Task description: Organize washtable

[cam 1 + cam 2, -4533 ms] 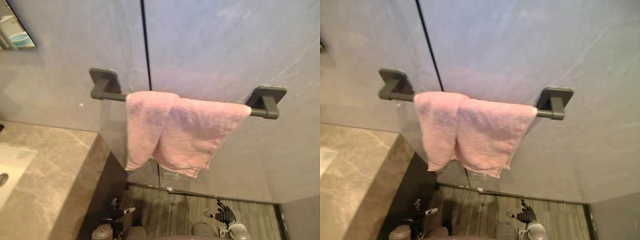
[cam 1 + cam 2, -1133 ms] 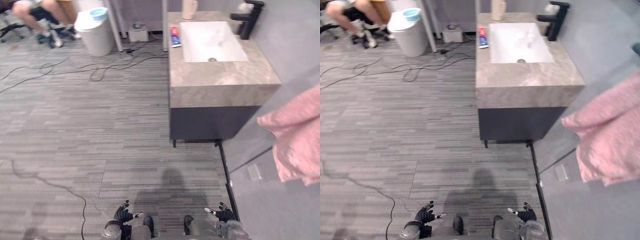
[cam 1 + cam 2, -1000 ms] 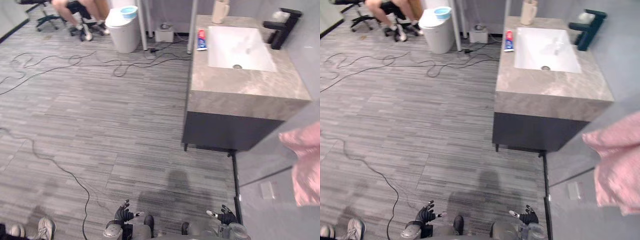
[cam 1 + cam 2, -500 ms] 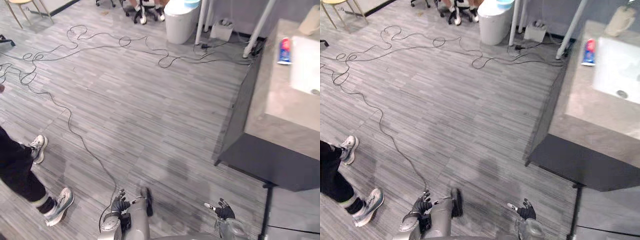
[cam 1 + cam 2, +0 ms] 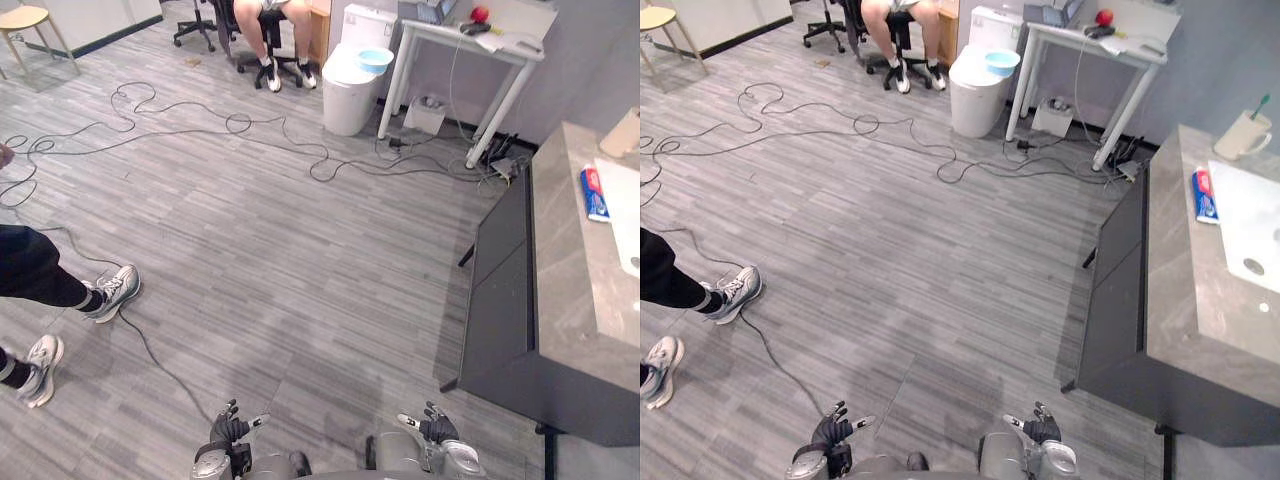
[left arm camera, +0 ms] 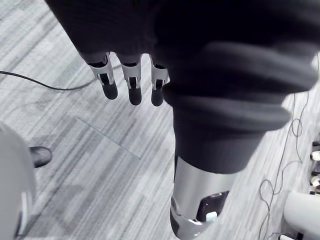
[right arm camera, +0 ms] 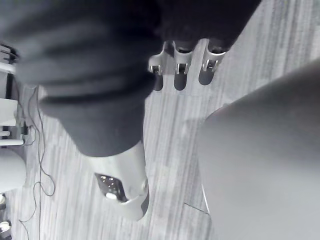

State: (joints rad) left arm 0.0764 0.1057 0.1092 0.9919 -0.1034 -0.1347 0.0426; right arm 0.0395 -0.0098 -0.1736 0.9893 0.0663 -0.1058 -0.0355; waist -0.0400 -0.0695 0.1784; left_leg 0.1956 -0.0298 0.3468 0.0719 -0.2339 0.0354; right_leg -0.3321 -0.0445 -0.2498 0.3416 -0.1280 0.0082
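Fingers (image 6: 131, 90) slack on left hand (image 5: 228, 432), right hand (image 5: 437, 428); one toothpaste tube (image 5: 1204, 195).

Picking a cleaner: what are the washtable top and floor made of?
The washtable top looks like grey-brown stone or a stone-look slab, smooth, with cloudy veining. The floor looks like matte grey wood-look planks, perhaps vinyl or laminate, judging by streaked grain and straight seams.

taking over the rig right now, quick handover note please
Left hand: open, empty, hanging low. Right hand: same.
Washtable is off to the right, seemingly out of reach. On it: toothpaste tube lying flat beside the sink, cup with a toothbrush at the far corner.
Towel hangs on the rail, toothbrush is in the cup; tube not tidied yet. Likely next: face the washtable, stow the tube.
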